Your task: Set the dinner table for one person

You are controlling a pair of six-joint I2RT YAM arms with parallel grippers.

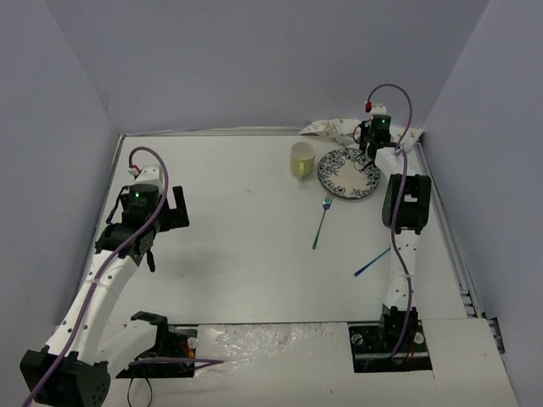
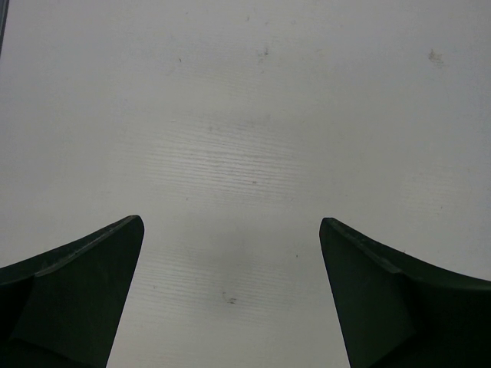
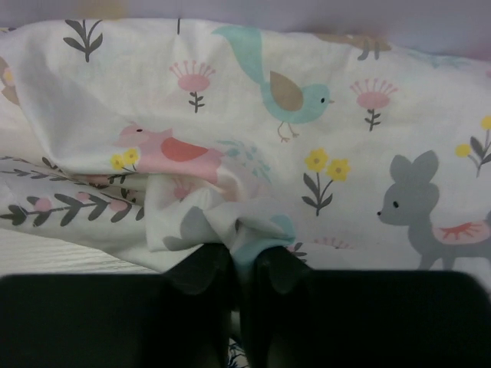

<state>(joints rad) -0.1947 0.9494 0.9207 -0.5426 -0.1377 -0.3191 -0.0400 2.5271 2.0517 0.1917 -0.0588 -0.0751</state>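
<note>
Your right gripper (image 3: 244,264): pinching a fold of the cloth (image 3: 253,138), far right corner of the table (image 1: 246,246). Your left gripper (image 2: 230,230): spread, over bare table. Also on the table: plate (image 1: 339,182), cup (image 1: 302,158), fork (image 1: 321,222).

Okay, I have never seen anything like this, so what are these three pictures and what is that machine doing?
These are two robot arms bolted at the near edge of a white dinner table. One picture looks down from above; the other two come from small cameras on each arm's wrist.

On the table lie a patterned plate, a yellow cup, a fork, a blue utensil and a crumpled animal-print cloth at the far right.

The left gripper hangs over bare table, its jaws wide apart and holding nothing. The right gripper has reached to the far corner, and its jaws are pinched on a fold of that cloth.
</note>
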